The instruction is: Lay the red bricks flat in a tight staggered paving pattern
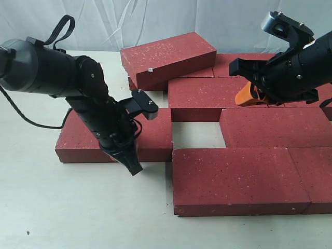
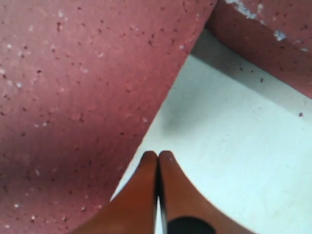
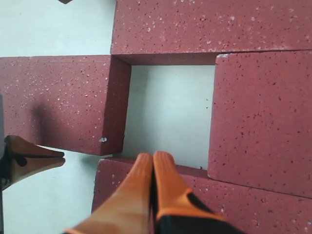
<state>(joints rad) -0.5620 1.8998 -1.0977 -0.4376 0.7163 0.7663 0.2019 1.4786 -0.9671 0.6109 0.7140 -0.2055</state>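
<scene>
Left gripper (image 1: 134, 168), pinched shut on nothing, sits at the near edge of the loose brick (image 1: 78, 144). Right gripper (image 1: 244, 97), shut too, hangs over the laid red bricks (image 1: 238, 176). A push near one end could spin that brick, so it jams at the gap (image 1: 196, 136).

Speckled dark-red bricks (image 1: 241, 179) lying flat, staggered, gap between, one (image 1: 167, 58) stacked tilted

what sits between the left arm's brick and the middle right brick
Bare table only, an unfilled gap; exterior and right wrist views show it.
</scene>
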